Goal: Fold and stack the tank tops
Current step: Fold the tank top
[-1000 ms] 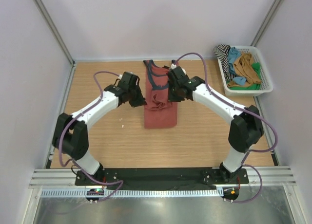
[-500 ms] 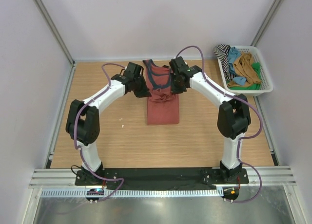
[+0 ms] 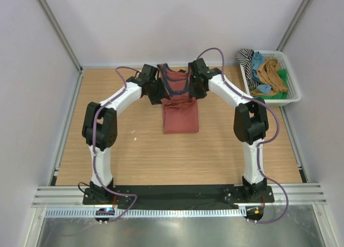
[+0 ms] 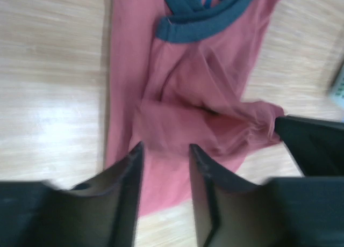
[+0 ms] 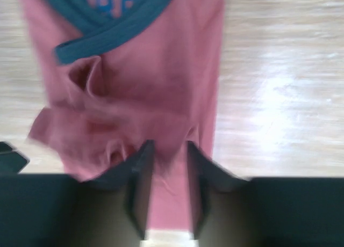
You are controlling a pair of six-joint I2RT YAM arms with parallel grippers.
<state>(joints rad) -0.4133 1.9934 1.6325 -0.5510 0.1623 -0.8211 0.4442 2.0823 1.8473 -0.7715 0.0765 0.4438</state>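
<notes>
One rust-red tank top (image 3: 180,118) on the table (image 3: 107,142); one white basket (image 3: 274,101) holding at least four garments (image 3: 271,72); two robot arms (image 3: 115,104).

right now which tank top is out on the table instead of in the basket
The rust-red tank top with navy trim, lying alone on the wooden table; the other tops are bunched in the white basket at the far right.

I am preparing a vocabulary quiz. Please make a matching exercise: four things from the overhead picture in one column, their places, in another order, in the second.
1 red tank top
2 basket
3 striped cloth
4 green cloth

A over the basket's far left rim
B middle of the table
C inside the basket, near edge
D table's far right corner

Pairs: 1-B, 2-D, 3-A, 4-C
</notes>
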